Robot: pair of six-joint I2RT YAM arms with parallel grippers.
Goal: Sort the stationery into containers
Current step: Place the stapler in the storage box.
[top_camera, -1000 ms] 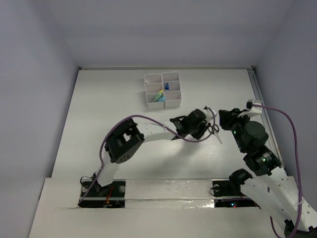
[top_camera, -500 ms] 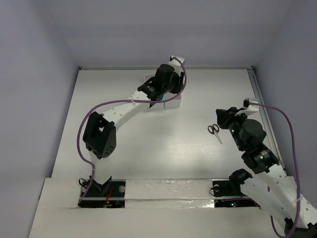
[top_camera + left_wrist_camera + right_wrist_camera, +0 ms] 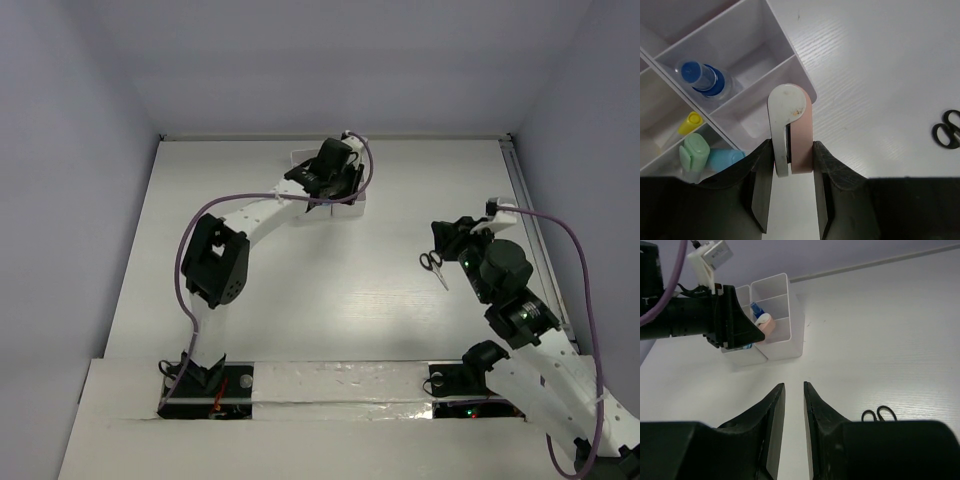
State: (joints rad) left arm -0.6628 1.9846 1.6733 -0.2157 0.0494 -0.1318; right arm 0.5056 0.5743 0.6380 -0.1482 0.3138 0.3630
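My left gripper (image 3: 326, 172) hangs over the white containers (image 3: 346, 208) at the far middle of the table, hiding most of them. It is shut on a pink-and-white plastic tool, which pokes past the fingertips above the near right compartment's rim (image 3: 799, 75). Other stationery lies inside: a blue-capped tube (image 3: 703, 78), a yellow-tipped pen (image 3: 690, 120), a pale-green marker (image 3: 694, 153) and a blue marker (image 3: 726, 159). Black-handled scissors (image 3: 433, 265) lie on the table at the right, just left of my right gripper (image 3: 446, 241). The right gripper (image 3: 794, 386) is narrowly open with nothing between its fingers.
The left arm's purple cable (image 3: 240, 200) loops over the table's left half. A rail (image 3: 522, 190) runs along the table's right edge, close behind my right arm. Grey walls close in the far side and both flanks.
The left arm has swung from the table's middle, beside the scissors, out to the containers at the far side, carrying the plastic tool. The right gripper has edged slightly left, nearer the scissors.
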